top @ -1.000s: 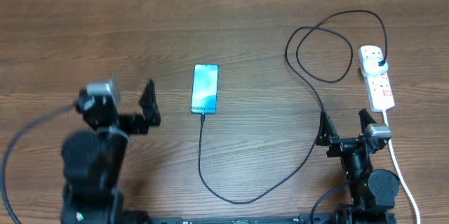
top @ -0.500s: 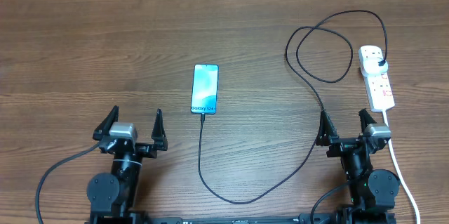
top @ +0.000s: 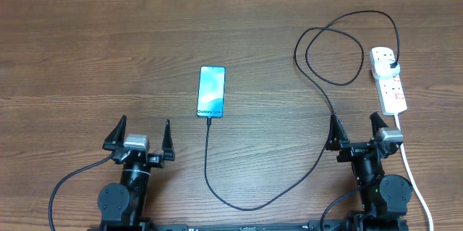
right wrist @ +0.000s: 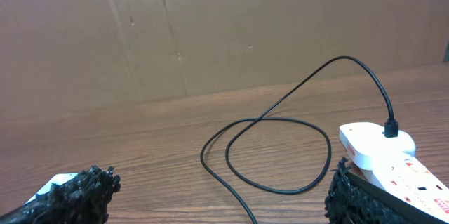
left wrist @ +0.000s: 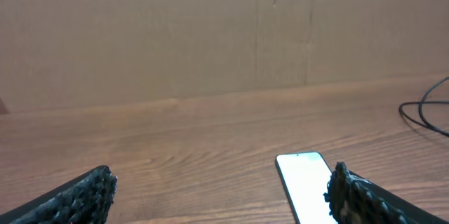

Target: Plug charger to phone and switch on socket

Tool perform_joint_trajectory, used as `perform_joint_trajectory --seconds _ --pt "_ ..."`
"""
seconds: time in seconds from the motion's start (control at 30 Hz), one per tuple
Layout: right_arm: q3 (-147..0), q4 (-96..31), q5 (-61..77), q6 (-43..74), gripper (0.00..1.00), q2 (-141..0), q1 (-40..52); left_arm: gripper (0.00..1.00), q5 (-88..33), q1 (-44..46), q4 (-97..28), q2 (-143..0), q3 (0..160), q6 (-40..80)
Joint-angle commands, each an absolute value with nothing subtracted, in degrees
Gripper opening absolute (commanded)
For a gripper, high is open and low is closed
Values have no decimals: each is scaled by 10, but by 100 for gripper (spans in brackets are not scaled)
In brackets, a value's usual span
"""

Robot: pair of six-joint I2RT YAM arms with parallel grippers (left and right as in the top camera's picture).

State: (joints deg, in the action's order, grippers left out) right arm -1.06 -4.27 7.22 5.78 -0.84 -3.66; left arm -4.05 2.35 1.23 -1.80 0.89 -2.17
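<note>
The phone [top: 211, 91] lies flat mid-table, its blue-teal screen lit; it also shows in the left wrist view [left wrist: 303, 182]. The black charger cable [top: 312, 72] joins the phone's near end, curves along the front, loops at the right and is plugged into the white socket strip [top: 388, 80] at the far right. The cable loop [right wrist: 280, 154] and the socket [right wrist: 382, 150] show in the right wrist view. My left gripper [top: 139, 137] is open and empty near the front left. My right gripper [top: 354, 131] is open and empty, just in front of the socket.
The socket's thick white cord [top: 412, 177] runs toward the front right past my right arm. A brown cardboard wall [left wrist: 210, 34] stands along the far side of the wooden table [top: 94, 50].
My left arm has drawn back from a raised, turned pose to a low rest pose at the front left. The right arm, phone, cable and socket have not moved.
</note>
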Motion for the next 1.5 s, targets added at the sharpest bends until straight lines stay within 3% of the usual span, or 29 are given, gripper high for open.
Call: perform_joint_trajectory --seconds 0.0,0.17,1.47 --pt "-4 -40 69 60 100 -2 -34 100 -39 22 8 -2 3 -43" --pt "-4 -40 69 60 100 -2 -34 100 -37 22 -47 -2 3 -47" --pt "-4 -40 69 60 100 -2 -34 100 -37 23 -43 -2 3 -41"
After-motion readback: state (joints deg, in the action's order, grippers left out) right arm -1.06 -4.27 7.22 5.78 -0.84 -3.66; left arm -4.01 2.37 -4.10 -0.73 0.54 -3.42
